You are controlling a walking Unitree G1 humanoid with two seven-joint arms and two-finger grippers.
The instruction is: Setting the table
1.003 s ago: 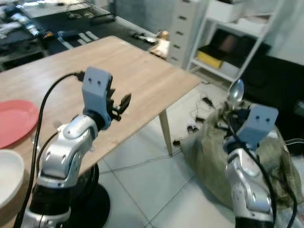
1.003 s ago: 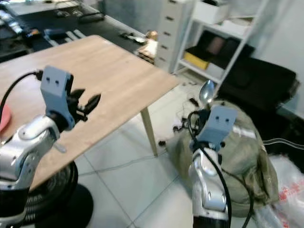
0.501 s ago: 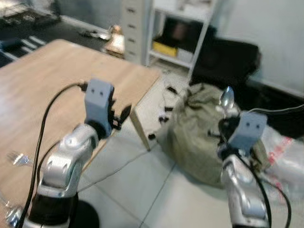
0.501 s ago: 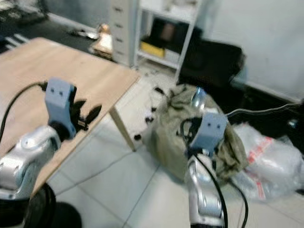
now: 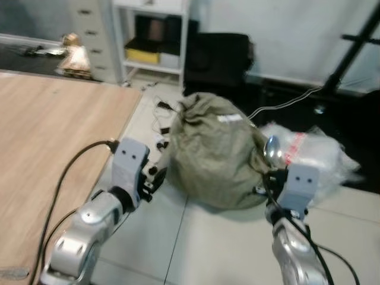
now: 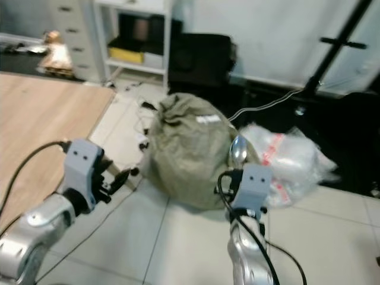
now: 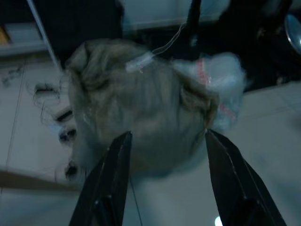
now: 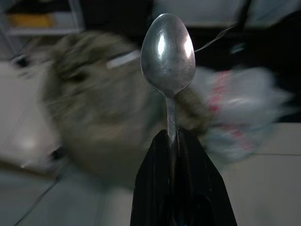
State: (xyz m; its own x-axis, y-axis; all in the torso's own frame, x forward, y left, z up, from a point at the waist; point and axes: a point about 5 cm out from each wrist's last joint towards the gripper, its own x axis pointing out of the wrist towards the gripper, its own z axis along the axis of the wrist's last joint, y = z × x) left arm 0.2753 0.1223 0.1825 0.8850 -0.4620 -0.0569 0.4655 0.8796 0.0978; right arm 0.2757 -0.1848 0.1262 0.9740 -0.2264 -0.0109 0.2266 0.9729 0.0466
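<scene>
A metal spoon (image 8: 168,52) stands upright in the right claw (image 8: 172,141), its bowl uppermost and its handle pinched between the two black fingers (image 8: 157,169), which are closed tight upon it; in the head views the spoon's bowl (image 6: 238,149) rises just above the grey wrist housing of the right arm (image 6: 249,190), held in the air over the tiled floor (image 6: 178,249) and well apart from the table (image 5: 41,154). The left claw (image 7: 164,141) is empty, its fingers (image 7: 113,174) spread wide with a clear gap between them; it is raised beside the table's near edge, seen in the left eye view at the end of the silver left arm (image 5: 95,219), from whose wrist housing a black cable (image 5: 65,178) loops back. Beyond both claws, on the floor, lies a bulky olive-green sack (image 5: 211,157) bearing a small white label, and just beside it, on the robot's right, a clear plastic bag (image 5: 312,148) with red markings. The wooden table occupies the robot's left. Behind the sack stand a white shelf unit (image 5: 151,35) holding a yellow object, a white drawer cabinet (image 5: 89,29), and a dark bulky form (image 5: 217,53) against the wall; loose cables (image 6: 139,124) trail on the floor near the table's leg. The wrist views are blurred.
</scene>
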